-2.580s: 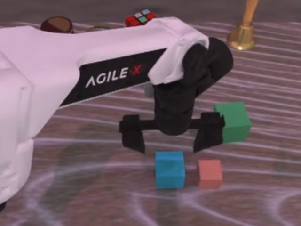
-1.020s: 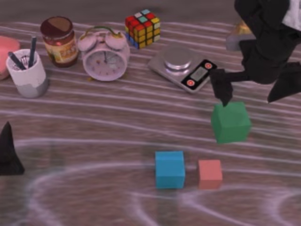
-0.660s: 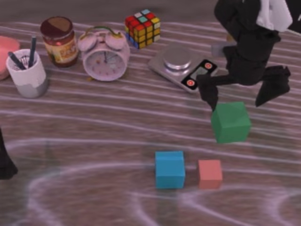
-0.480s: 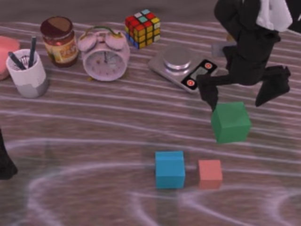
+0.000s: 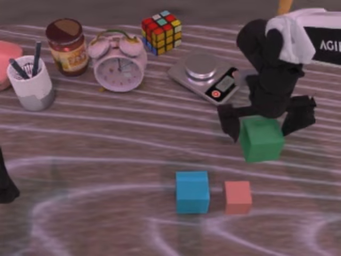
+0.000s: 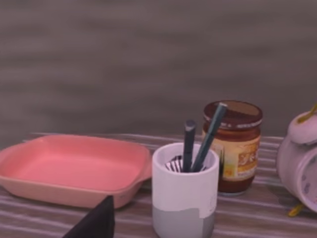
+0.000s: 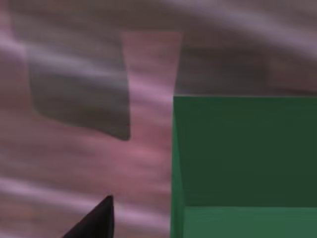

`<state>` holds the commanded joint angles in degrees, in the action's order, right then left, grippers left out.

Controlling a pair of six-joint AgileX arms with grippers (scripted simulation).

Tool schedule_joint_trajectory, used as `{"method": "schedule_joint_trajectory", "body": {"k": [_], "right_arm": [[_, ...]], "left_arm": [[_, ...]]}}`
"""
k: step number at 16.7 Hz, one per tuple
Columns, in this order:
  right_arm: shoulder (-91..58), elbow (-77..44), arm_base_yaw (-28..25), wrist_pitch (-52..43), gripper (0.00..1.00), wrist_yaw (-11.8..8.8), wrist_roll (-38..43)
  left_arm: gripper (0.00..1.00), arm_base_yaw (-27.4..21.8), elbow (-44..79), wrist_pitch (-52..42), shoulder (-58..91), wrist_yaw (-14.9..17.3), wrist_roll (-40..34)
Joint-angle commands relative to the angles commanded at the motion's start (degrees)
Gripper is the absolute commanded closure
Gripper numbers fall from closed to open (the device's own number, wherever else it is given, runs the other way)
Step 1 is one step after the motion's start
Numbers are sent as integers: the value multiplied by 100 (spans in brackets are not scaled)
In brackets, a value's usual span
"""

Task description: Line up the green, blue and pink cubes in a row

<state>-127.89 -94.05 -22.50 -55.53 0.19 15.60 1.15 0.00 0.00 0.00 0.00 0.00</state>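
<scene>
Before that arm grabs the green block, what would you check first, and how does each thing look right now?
1. Right gripper open, fingers either side of the green cube: ok.
2. Fingers low enough on it to close: cannot tell.
3. Blue cube and pink cube already side by side: ok.
4. Green cube in their row: not ok, it sits farther back.
5. Left gripper parked at the table's left edge, out of the way: ok.
</scene>
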Motion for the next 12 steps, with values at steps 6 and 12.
{"method": "schedule_joint_trajectory", "body": {"k": [6,12], "right_arm": [[-213,354,-11,505,0,2,13],[-213,354,-11,505,38,2,13]], "left_arm": [[0,0,0,0,0,0,0],[0,0,0,0,0,0,0]]}}
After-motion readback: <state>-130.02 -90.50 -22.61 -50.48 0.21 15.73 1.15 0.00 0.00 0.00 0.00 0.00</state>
